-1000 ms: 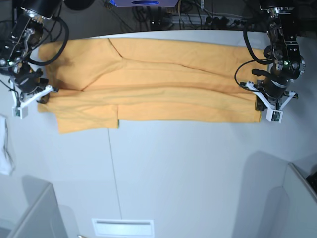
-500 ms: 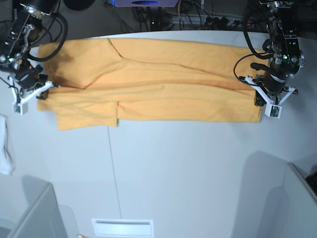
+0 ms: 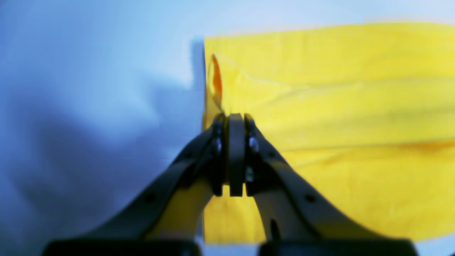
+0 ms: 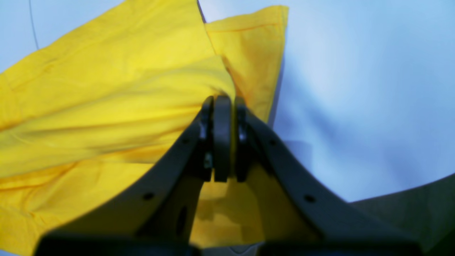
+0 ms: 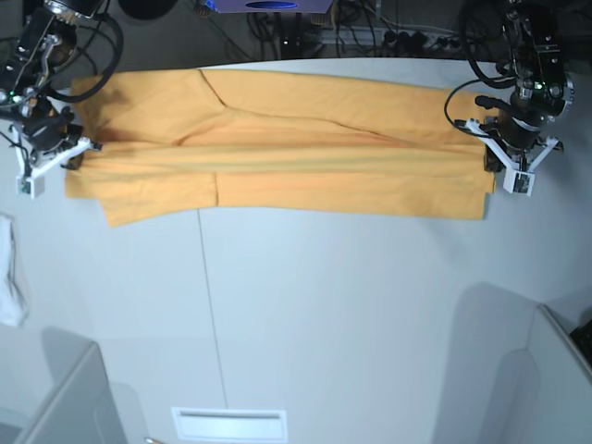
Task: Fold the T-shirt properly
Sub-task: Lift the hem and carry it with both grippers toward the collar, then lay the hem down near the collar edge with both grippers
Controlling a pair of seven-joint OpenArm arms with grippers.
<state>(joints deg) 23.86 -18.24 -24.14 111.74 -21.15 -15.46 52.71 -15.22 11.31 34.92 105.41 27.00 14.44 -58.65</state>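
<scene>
The T-shirt (image 5: 324, 157) is a long light-orange band lying across the far part of the white table (image 5: 351, 296), with a sleeve flap at the left end. My left gripper (image 5: 488, 163) is at the band's right end, shut on the cloth's edge. In the left wrist view its fingertips (image 3: 230, 119) pinch the T-shirt (image 3: 337, 106) at its side hem. My right gripper (image 5: 80, 159) is at the left end, also shut on the fabric. The right wrist view shows its closed tip (image 4: 220, 101) biting a bunched fold of the T-shirt (image 4: 106, 89).
A small white cloth (image 5: 9, 277) hangs at the table's left edge. A thin seam (image 5: 208, 314) runs down the tabletop, and a white slot plate (image 5: 228, 424) sits at the front. Grey panels (image 5: 65, 398) (image 5: 555, 370) stand at both front corners. Cables (image 5: 370, 32) lie behind the table.
Both grippers have moved toward the far side of the table, still gripping the cloth. The shirt's near edge has slid back with them and the band looks narrower.
</scene>
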